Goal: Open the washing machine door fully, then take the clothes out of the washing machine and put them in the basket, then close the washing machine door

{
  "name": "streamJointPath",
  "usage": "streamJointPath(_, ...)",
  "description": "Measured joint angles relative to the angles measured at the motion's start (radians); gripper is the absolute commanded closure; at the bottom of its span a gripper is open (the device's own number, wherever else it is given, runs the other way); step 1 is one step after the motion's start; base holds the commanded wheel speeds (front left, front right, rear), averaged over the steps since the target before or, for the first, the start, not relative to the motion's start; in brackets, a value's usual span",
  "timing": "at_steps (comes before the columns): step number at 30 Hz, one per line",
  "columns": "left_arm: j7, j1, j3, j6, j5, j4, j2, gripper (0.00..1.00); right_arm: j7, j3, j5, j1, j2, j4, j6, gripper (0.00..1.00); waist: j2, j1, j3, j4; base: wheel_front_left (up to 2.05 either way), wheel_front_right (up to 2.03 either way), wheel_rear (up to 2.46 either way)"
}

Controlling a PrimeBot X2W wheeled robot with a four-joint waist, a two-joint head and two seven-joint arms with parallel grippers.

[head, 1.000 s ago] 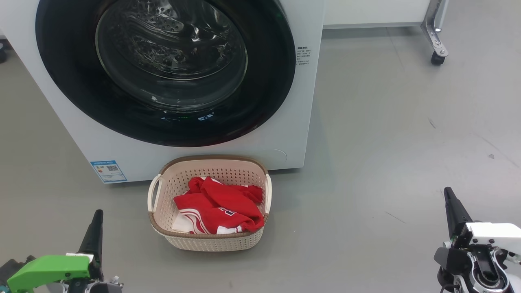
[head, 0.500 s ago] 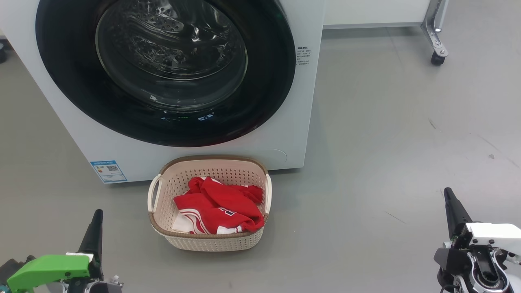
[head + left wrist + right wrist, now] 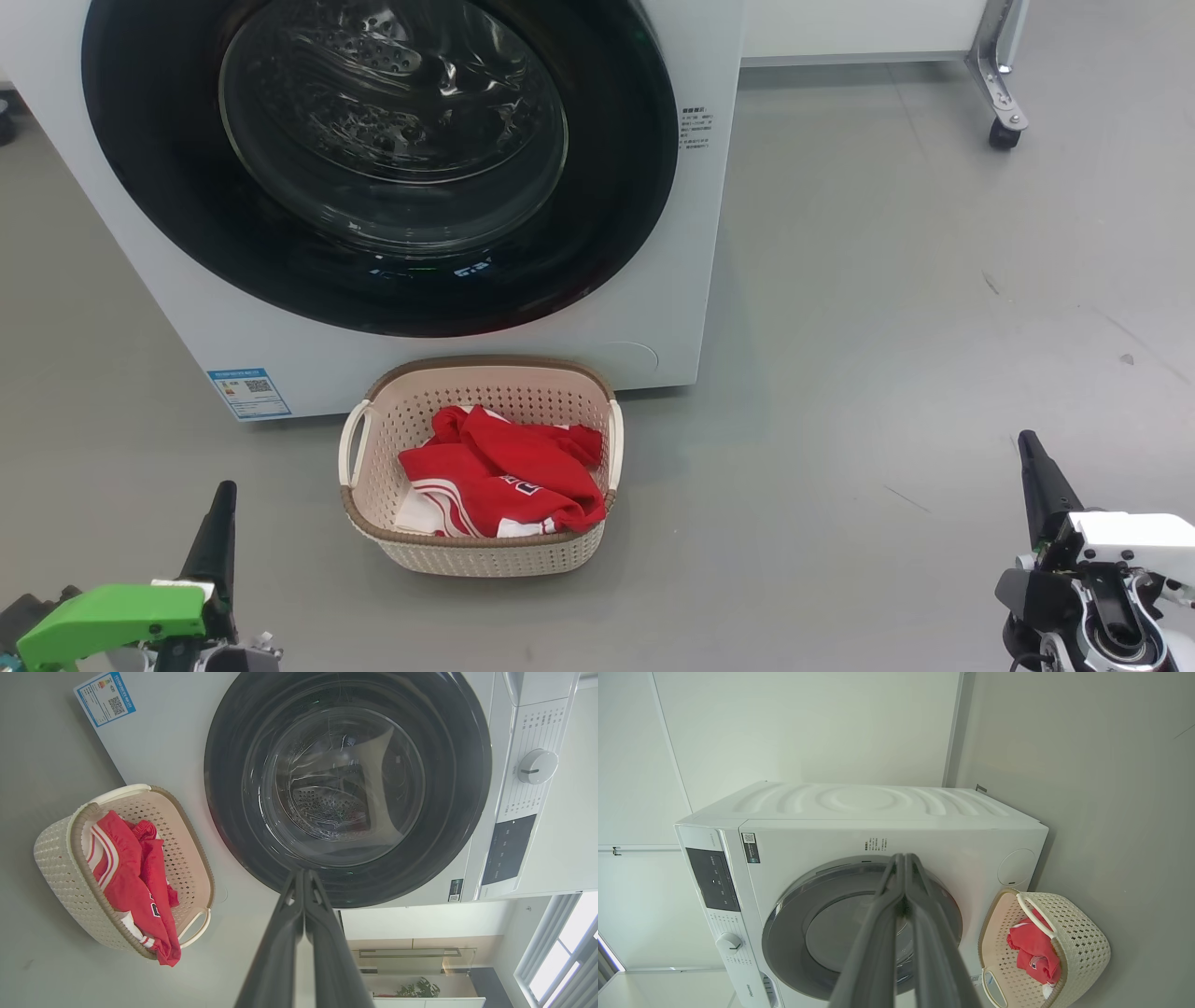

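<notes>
As nothing moves, left gripper (image 3: 222, 499) and right gripper (image 3: 1030, 446) idle pressed together, washing machine door (image 3: 373, 159) shut, red clothes (image 3: 504, 476) in basket (image 3: 485, 364): task seemingly finished.

The door (image 3: 616, 187) is a glossy black ring around a clear, shiny glass window (image 3: 392, 121). The drum (image 3: 327, 807) behind it is perforated bright metal. The washer (image 3: 177, 308) is smooth white. The basket (image 3: 485, 558) is cream perforated plastic with a brown woven-look rim. The clothes (image 3: 504, 467) are soft red cloth. The floor (image 3: 887, 280) is matt grey.

Bright even light, soft shadows, sharp, wide-angle bending
</notes>
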Motion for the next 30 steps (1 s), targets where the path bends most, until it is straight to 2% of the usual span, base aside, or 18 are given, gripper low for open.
streamJointPath(30,0.0,-0.001,0.002,0.0,0.0,0.004,-0.001,1.0,0.0,-0.002,0.0,-0.002,0.002,0.003,0.0,1.0,0.0,0.0,0.0,0.0,0.0,0.0,0.0)
